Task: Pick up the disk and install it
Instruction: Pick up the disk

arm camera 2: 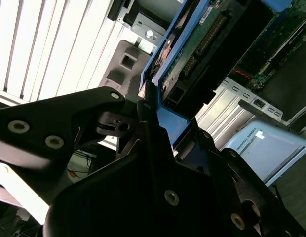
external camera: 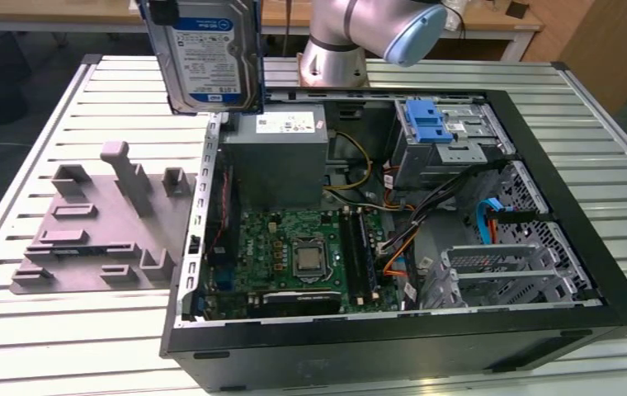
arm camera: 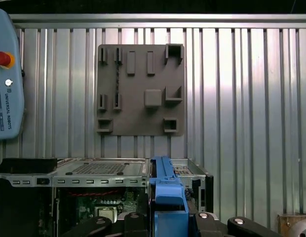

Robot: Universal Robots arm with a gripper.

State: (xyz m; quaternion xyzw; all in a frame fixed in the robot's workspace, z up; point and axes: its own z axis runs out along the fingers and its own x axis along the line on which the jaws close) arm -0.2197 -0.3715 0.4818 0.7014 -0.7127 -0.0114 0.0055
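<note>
The disk (external camera: 209, 54), a silver drive with a white-and-blue label in a blue carrier, hangs upright in the air above the back left corner of the open computer case (external camera: 402, 334). My gripper (external camera: 165, 10) is shut on its upper edge. In the second wrist view the black fingers (arm camera 2: 148, 128) clamp the blue carrier, and the disk's (arm camera 2: 192, 47) green circuit side faces the camera. In the first wrist view the disk (arm camera: 168, 190) shows edge-on, blue, between the gripper's (arm camera: 168, 217) fingers, over the case's edge.
The grey moulded holder fixture (external camera: 93, 223) lies on the slatted table at the exterior view's left, with a thin memory stick in it (arm camera: 140, 89). Inside the case, a metal drive cage with a blue latch (external camera: 435, 124) sits at the back right. A teach pendant (arm camera: 5, 74) lies nearby.
</note>
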